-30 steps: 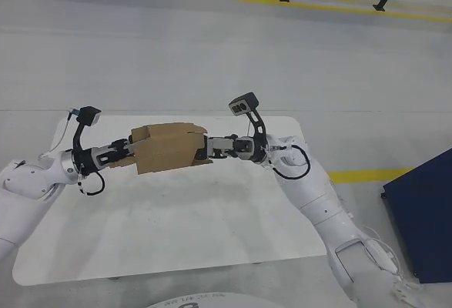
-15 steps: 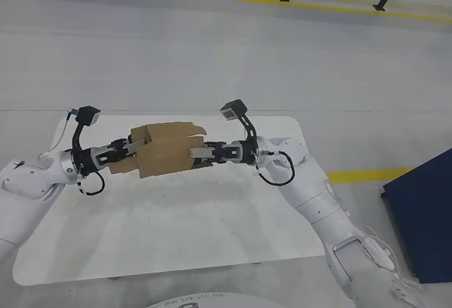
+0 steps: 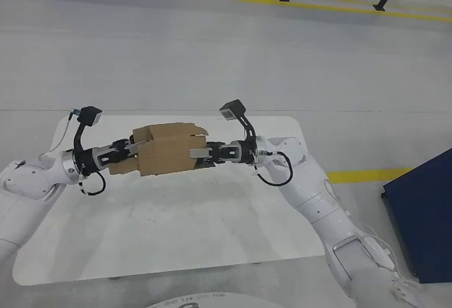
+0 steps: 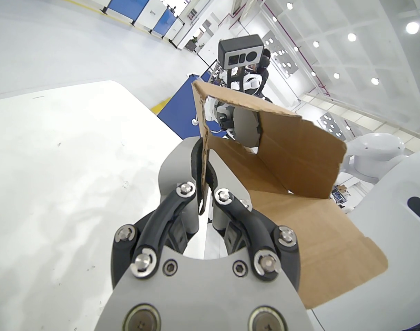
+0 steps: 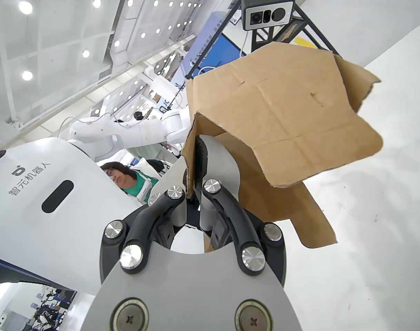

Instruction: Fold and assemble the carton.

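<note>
A brown cardboard carton (image 3: 169,148) hangs above the far part of the white table (image 3: 172,223), held between the two arms. My left gripper (image 3: 130,151) is shut on the carton's left flap edge; its own wrist view has the fingers (image 4: 196,163) clamped on a thin cardboard wall, with the open carton (image 4: 292,160) beyond. My right gripper (image 3: 198,152) is shut on the carton's right end. In its wrist view the fingers (image 5: 200,160) pinch a flap edge, and the creased carton panels (image 5: 282,111) spread above.
The table's front half lies bare below the carton. A dark blue panel (image 3: 435,208) stands on the floor to the right, beside a yellow floor line (image 3: 364,175).
The right wrist has rotated and pushed toward the carton, and its gripper, open before, has closed on the edge of the carton's right end. The left arm has hardly moved.
</note>
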Controlling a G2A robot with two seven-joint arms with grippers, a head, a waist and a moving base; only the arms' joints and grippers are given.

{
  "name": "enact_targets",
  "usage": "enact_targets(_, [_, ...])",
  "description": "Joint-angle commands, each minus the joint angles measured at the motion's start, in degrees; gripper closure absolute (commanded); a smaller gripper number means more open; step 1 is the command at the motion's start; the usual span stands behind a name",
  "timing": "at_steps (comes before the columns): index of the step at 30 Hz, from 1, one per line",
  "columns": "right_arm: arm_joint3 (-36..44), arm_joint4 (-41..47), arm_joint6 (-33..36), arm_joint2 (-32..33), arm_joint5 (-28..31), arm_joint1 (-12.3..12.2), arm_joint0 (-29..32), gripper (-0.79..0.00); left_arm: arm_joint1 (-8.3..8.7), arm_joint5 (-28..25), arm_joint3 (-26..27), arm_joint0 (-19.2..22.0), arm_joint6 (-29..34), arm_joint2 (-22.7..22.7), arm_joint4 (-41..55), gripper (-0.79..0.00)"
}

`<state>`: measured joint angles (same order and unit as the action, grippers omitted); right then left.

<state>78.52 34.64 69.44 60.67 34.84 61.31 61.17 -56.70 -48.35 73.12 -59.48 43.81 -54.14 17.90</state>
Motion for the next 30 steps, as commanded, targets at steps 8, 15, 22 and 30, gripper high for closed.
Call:
enact_targets(8, [2.78, -0.65, 1.01, 1.72, -1.01, -0.99, 1.69, 0.000, 1.48, -1.43, 0.19, -3.25, -6.16, -7.46, -7.19, -0.785])
enact_targets(15, [4.78, -0.51, 3.18, 2.47, -3.17, -1.87, 2.73, 0.000, 3.25, -0.68, 6.64, -8.90, -11.20, -15.43, -16.88, -0.785])
enact_targets(22, [4.54, -2.50, 3.01, 0.86, -3.01, -1.77, 1.93, 0.000, 4.26, 2.70, 13.89, -11.98, 1.19, -15.06, 2.26, -0.785])
enact_targets(30, [4.44, -2.46, 3.01, 0.54, -3.01, -1.74, 1.69, 0.000, 4.26, 2.70, 13.89, -11.98, 1.19, -15.06, 2.26, -0.785])
